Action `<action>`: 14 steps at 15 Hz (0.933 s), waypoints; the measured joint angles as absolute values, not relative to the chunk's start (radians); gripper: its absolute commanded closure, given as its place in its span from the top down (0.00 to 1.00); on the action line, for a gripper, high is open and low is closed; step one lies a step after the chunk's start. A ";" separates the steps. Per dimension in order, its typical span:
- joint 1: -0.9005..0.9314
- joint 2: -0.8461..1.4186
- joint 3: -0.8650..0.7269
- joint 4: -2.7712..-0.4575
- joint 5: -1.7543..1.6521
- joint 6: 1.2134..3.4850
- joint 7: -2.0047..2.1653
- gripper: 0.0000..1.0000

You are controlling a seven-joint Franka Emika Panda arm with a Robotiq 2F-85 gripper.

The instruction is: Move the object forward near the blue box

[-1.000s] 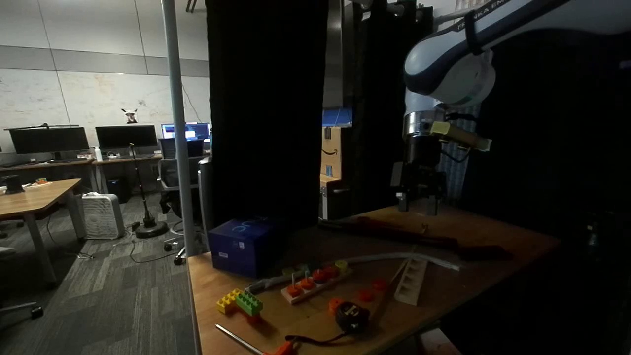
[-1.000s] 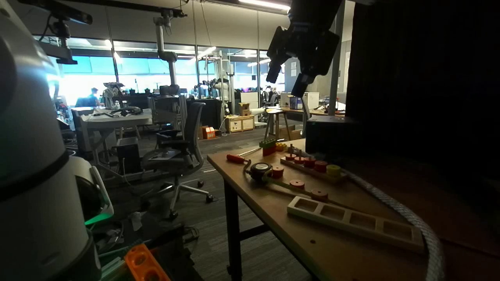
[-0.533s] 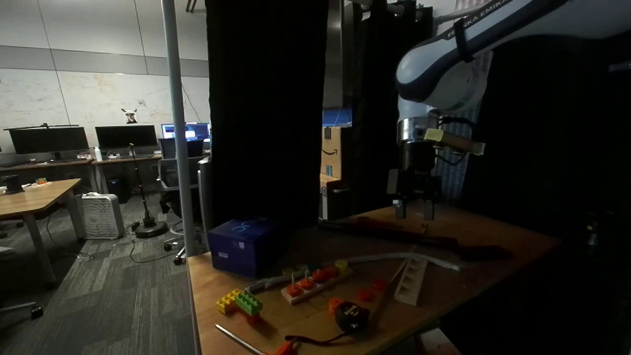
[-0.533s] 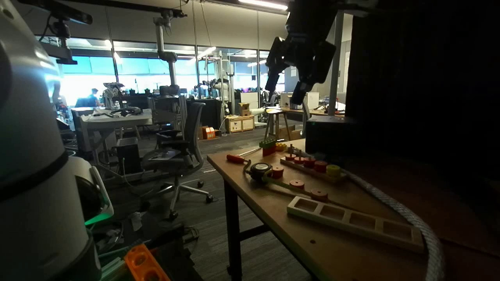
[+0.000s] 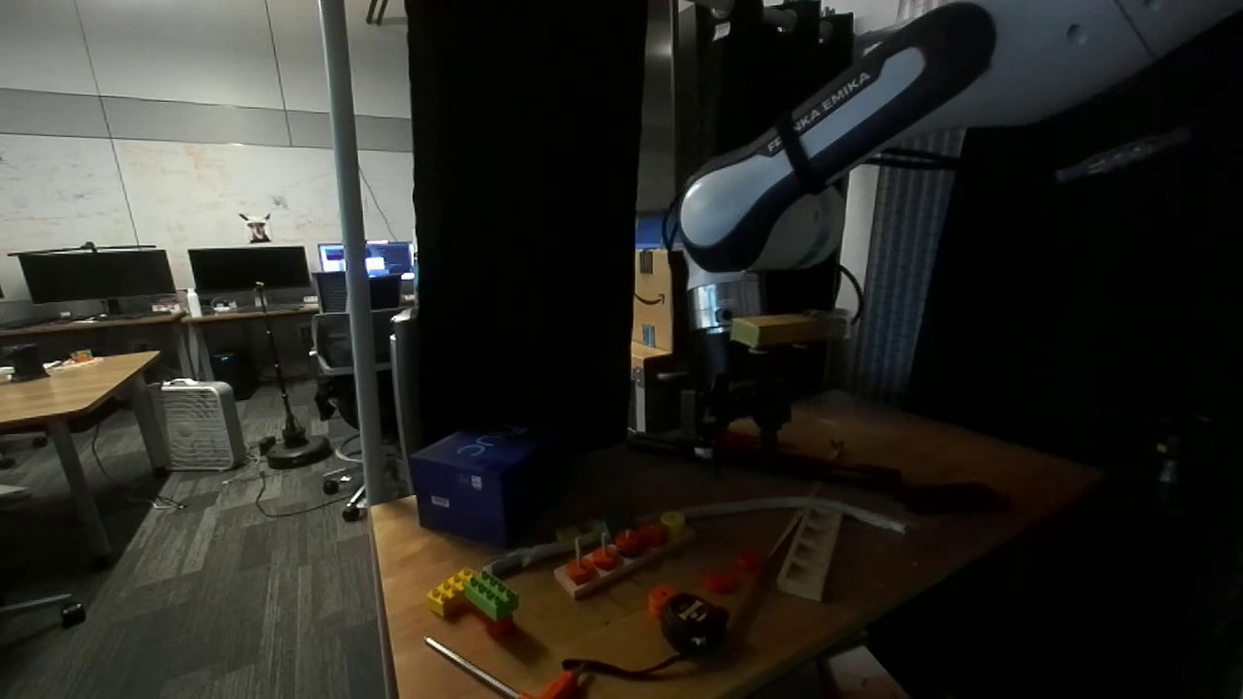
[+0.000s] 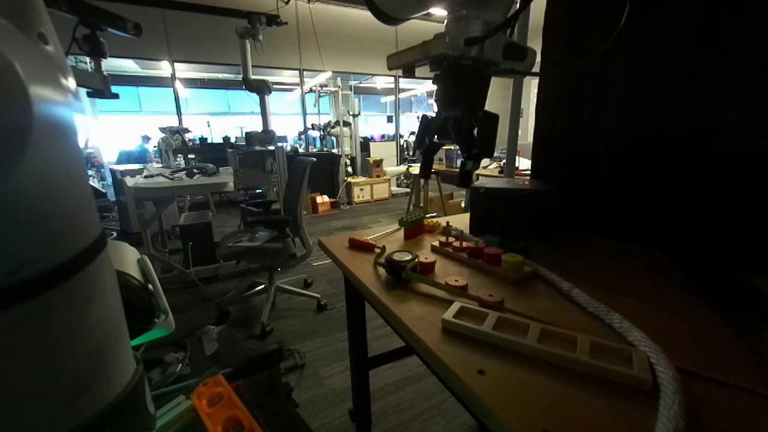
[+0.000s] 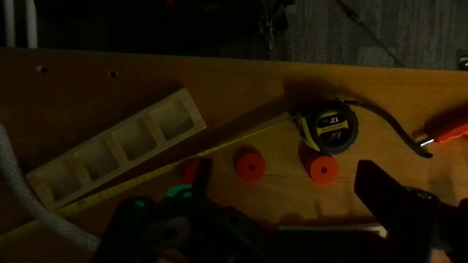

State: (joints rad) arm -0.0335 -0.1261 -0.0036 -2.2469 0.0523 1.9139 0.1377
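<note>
The dark-blue box [image 5: 456, 495] stands at the table's far corner in an exterior view; it is a dark block [image 6: 504, 207] in an exterior view. The task's object is not named. Three loose orange-red discs [image 7: 252, 166] lie in a row, one partly behind a finger in the wrist view. A black and yellow tape measure [image 7: 331, 128] lies beside one disc, its blade drawn out; it also shows in an exterior view [image 5: 693, 624]. My gripper [image 7: 285, 164] is open and empty, pointing down above the table, in both exterior views [image 5: 735, 449] [image 6: 445, 178].
A pale wooden tray with square compartments [image 5: 811, 553] and a grey rope [image 6: 600, 315] lie on the table [image 6: 414, 306]. A peg board with red, orange and yellow discs [image 6: 480, 262], toy bricks [image 5: 490, 596], a screwdriver [image 5: 471, 668] and a long dark object [image 5: 855, 474] lie there too.
The arm has moved down in both exterior views and also to the left in an exterior view. The gripper now points more straight down. It stays open, and the things on the table have not moved.
</note>
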 measured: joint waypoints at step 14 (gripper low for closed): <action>0.017 0.136 0.025 -2.013 -0.196 2.149 0.373 1.00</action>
State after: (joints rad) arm 0.0169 0.1355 0.0255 -2.0128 -0.1957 2.1489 0.3731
